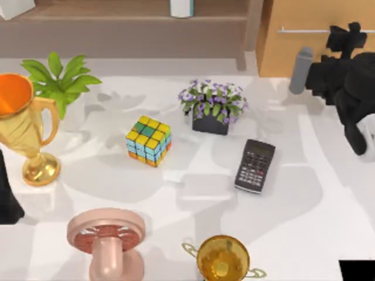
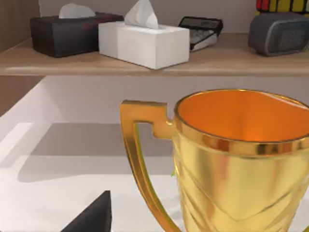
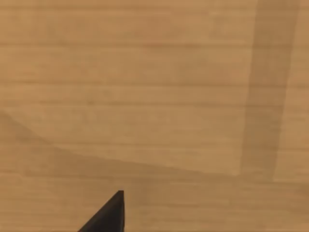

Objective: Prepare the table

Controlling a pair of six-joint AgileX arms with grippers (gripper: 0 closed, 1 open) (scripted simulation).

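The white table [image 1: 304, 205] spans the top view. A tall gold trophy [image 1: 23, 126] with an orange inside stands at its left edge. My left arm [image 1: 7, 196] is beside it at that edge, and a black part of my left gripper [image 2: 94, 217] shows close in front of the trophy [image 2: 241, 159] in the left wrist view. My right gripper [image 1: 343, 38] is at the back right, up against the tan drawer unit [image 1: 310, 35] near its silver bar handle [image 1: 304, 29]. The right wrist view faces the tan wood [image 3: 145, 96] from close range.
On the table stand a green plant [image 1: 58, 79], a colourful cube [image 1: 149, 140], a pot of purple flowers [image 1: 212, 105], a black calculator [image 1: 255, 165], a pink stand [image 1: 106, 237] and a second gold trophy [image 1: 222, 257]. The brown shelf [image 2: 145, 65] at the back holds tissue boxes [image 2: 145, 41].
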